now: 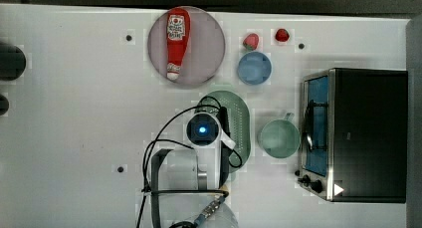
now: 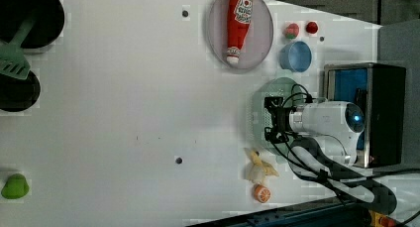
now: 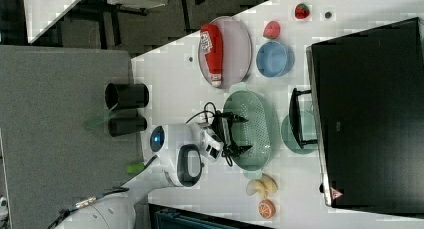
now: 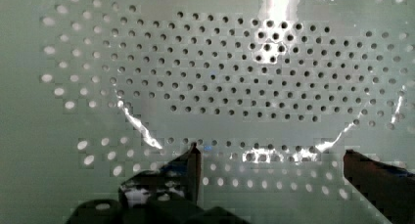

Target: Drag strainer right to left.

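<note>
The strainer (image 1: 242, 119), a pale green oval basin full of small holes, lies on the white table between the pink plate and the toaster oven. My gripper (image 3: 243, 133) stands open over its inside, toward the right view's left rim. In the left view the gripper (image 2: 271, 119) hangs above the strainer (image 2: 257, 99), with the arm's white wrist (image 1: 203, 129) covering part of it. The wrist view shows the strainer's (image 4: 235, 72) perforated floor up close, with the gripper (image 4: 271, 153) spread wide and nothing between its dark fingertips (image 4: 194, 158). I cannot tell whether they touch the plastic.
A ketchup bottle (image 1: 176, 41) lies on the pink plate (image 1: 209, 44). A blue bowl (image 1: 254, 67), a green handled cup (image 1: 278, 137) and the toaster oven (image 1: 356, 133) stand on the top view's right. A banana (image 2: 260, 167) and an orange (image 2: 262, 193) sit close by.
</note>
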`<control>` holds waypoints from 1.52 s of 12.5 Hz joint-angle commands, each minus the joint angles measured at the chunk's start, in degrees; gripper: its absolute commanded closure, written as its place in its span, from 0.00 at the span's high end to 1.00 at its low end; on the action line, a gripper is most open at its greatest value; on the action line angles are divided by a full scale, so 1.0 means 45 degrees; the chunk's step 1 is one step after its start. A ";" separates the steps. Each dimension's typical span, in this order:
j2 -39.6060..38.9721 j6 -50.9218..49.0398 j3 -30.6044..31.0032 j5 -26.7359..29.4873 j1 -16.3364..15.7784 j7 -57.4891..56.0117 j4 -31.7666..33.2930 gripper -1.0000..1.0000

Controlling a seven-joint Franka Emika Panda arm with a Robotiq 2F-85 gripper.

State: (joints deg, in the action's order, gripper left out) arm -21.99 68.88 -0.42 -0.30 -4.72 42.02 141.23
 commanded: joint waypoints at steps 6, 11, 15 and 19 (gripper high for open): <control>0.0239 -0.0294 0.1057 -0.0235 -0.1855 0.3516 -0.0498 1.00; -0.0239 -0.0334 0.1194 -0.0231 -0.2902 0.5218 -0.1112 1.00; -0.0984 -0.0524 0.1217 -0.0147 -0.3601 0.5730 -0.2167 1.00; -0.1534 -0.1617 0.1276 0.0585 -0.4345 0.5741 -0.3494 1.00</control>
State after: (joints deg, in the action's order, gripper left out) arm -29.32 63.90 5.44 2.42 -23.65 65.63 127.24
